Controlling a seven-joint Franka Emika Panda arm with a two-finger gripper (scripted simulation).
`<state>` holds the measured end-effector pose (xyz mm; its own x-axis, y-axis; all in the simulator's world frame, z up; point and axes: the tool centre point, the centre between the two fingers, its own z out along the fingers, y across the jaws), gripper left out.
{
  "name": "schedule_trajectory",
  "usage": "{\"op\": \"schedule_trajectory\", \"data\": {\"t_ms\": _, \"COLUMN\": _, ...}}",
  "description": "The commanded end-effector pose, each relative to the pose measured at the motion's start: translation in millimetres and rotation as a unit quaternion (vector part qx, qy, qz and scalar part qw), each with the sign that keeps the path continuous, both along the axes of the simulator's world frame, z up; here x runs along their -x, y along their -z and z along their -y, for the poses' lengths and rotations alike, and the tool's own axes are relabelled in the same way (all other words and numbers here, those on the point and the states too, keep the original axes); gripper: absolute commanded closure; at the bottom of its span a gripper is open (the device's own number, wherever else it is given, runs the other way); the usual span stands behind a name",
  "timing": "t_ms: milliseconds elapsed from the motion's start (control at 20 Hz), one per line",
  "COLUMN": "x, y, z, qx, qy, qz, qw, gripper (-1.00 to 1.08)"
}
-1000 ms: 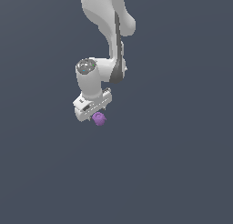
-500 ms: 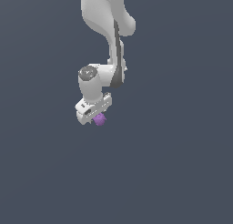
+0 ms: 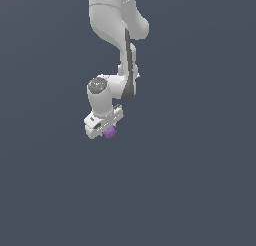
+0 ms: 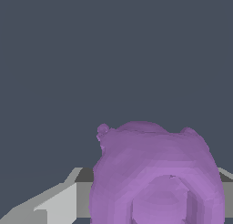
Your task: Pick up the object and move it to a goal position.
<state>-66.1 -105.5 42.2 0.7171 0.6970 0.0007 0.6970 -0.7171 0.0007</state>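
Note:
The small purple lumpy object (image 3: 110,132) sits just under the white gripper (image 3: 106,130) in the exterior view, partly covered by the hand. In the wrist view the purple object (image 4: 154,177) fills the near field, sitting between the grey fingers (image 4: 59,202). The gripper is shut on it. The white arm (image 3: 117,20) comes down from the top of the exterior view. No goal marker shows.
A plain dark grey surface (image 3: 190,180) lies all around the gripper, with nothing else on it.
The gripper with the purple object has moved slightly down in the exterior view. The object stays held.

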Motion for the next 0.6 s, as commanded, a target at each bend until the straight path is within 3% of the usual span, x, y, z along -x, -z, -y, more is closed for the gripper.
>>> {"op": "schedule_trajectory", "data": {"t_ms": 0, "x": 0.4, "y": 1.0, "z": 0.2, "qx": 0.000, "qy": 0.000, "qz": -0.001, "qw": 1.0000, "gripper": 1.08}}
{"op": "schedule_trajectory", "data": {"t_ms": 550, "x": -1.8, "y": -4.9, "z": -3.2, "qx": 0.000, "qy": 0.000, "qz": 0.001, "qw": 1.0000, "gripper": 1.08}}
